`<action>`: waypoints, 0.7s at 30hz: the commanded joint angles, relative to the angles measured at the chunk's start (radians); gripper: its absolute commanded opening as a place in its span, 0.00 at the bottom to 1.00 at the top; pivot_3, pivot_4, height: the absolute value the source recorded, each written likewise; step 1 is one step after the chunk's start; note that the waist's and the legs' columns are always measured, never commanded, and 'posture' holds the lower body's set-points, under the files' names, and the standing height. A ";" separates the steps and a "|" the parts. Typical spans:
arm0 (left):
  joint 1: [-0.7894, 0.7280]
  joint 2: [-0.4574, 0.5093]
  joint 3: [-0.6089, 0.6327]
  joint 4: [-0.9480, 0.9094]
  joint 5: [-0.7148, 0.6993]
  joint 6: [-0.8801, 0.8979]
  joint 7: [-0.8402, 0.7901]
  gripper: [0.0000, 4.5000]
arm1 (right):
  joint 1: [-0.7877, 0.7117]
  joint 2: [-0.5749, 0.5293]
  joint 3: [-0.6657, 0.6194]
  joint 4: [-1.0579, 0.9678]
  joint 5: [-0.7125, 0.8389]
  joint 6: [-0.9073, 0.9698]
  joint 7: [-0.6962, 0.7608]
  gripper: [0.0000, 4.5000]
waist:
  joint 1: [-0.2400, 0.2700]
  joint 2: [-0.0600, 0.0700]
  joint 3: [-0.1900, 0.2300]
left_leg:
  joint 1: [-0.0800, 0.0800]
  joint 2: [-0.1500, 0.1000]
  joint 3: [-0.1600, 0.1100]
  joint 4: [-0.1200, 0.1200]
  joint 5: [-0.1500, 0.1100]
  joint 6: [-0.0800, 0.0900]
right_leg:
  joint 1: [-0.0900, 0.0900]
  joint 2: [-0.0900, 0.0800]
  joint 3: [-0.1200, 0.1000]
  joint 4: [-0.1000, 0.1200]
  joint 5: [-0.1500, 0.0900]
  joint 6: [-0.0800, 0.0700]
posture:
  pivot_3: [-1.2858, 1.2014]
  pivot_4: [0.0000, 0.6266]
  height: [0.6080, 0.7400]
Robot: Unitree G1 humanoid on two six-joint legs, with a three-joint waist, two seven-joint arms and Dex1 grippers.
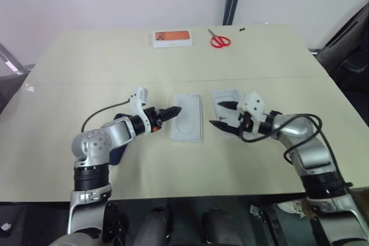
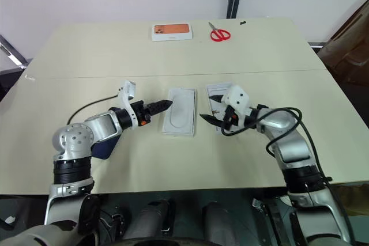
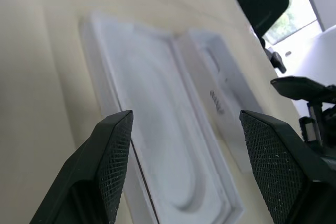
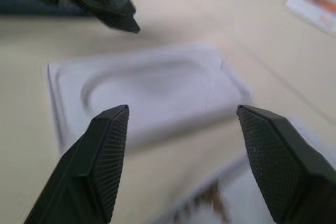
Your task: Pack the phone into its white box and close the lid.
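**Two open grippers by two white pieces**

Left eye view: two white pieces lie side by side in the middle of the table (image 1: 69,73). The left piece is the white box's base with a rounded dip. Its long side runs from the near edge toward the far edge. The right piece is the box's lid (image 1: 223,101), lying the same way, partly behind the right gripper (image 1: 223,114). The left gripper (image 1: 174,110) points right at the base's left edge. Near the top sit one box with an orange print (image 1: 172,38) and one pair of red scissors (image 1: 219,40).

Left wrist view: the two fingers (image 3: 113,156) stand wide apart and hold nothing. The base lies between them.

Right wrist view: the two fingers (image 4: 107,150) are spread too, and empty. The base lies past them.
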 commanded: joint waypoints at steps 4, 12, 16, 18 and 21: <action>0.091 0.221 -0.083 0.007 0.192 -0.352 -0.285 0.77 | -0.080 0.084 0.122 0.038 -0.107 -0.005 -0.080 0.01 | 0.002 0.000 0.000 | 0.000 0.000 0.000 -0.001 0.000 0.000 | -0.001 0.000 0.001 -0.001 0.000 0.000 | 0.52 0.24 0.95; 0.185 0.349 -0.129 0.097 0.333 -0.599 -0.443 0.77 | -0.165 0.152 0.276 0.147 -0.259 0.019 -0.124 0.01 | 0.004 0.001 0.001 | 0.000 -0.001 0.000 -0.002 -0.002 0.003 | -0.004 -0.002 0.000 -0.002 0.000 -0.001 | 0.52 0.24 0.95; 0.200 0.321 -0.116 0.056 0.320 -0.605 -0.442 0.77 | -0.182 0.136 0.360 0.195 -0.352 0.000 -0.104 0.01 | 0.004 0.001 0.001 | 0.000 -0.001 -0.001 -0.003 -0.003 0.005 | -0.005 -0.002 -0.001 -0.002 0.000 -0.001 | 0.52 0.24 0.95; 0.201 0.315 -0.112 0.054 0.330 -0.616 -0.433 0.77 | -0.185 0.119 0.387 0.202 -0.382 -0.007 -0.089 0.01 | 0.002 0.001 0.001 | 0.000 -0.001 -0.001 -0.003 -0.003 0.005 | -0.005 -0.002 -0.001 -0.002 0.000 -0.001 | 0.52 0.24 0.95; 0.193 0.309 -0.100 0.057 0.322 -0.613 -0.426 0.77 | -0.189 0.114 0.385 0.201 -0.385 0.012 -0.064 0.01 | 0.002 0.001 0.001 | 0.000 -0.001 -0.001 -0.003 -0.003 0.005 | -0.005 -0.001 -0.001 -0.001 0.000 -0.001 | 0.52 0.24 0.95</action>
